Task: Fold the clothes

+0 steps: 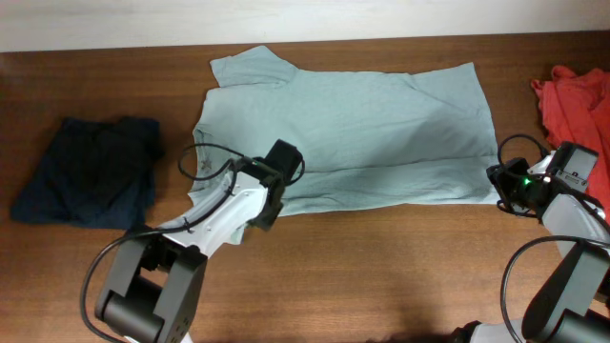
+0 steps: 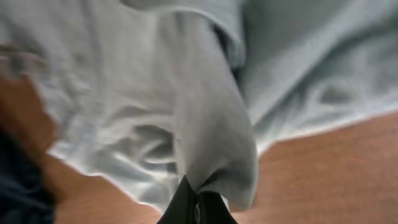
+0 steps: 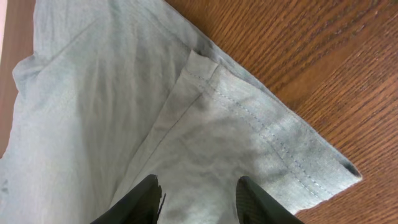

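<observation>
- Pale grey-blue T-shirt [image 1: 353, 124] lies spread at the middle of the wooden table [image 1: 381, 286]. It is turned sideways, with the hem toward the right and the neck end toward the left.
- One short sleeve sticks out at the far left corner. The near sleeve cannot be made out under the left arm.
- The fabric is mostly flat. A long shallow crease runs across it, parallel to the near edge.
- Left gripper [image 2: 194, 208]: dark fingers are pinched tight on a bunched ridge of the T-shirt near its near-left edge. Cloth rises in a fold from the pinch and wrinkles fan out around it. This view is blurred.
- Right gripper [image 3: 199, 183]: fingers stand apart over the near-right hem corner and clamp nothing. The cloth lies flat beneath and between them.
- The right wrist view shows double stitching along the hem and a narrow flap turned over beside the seam. The corner tip rests on bare wood.
- Dark navy garment [image 1: 91, 171] is a rumpled heap at the left, apart from the T-shirt.
- Red-orange garment [image 1: 577, 100] is crumpled at the far right edge, partly out of frame.
</observation>
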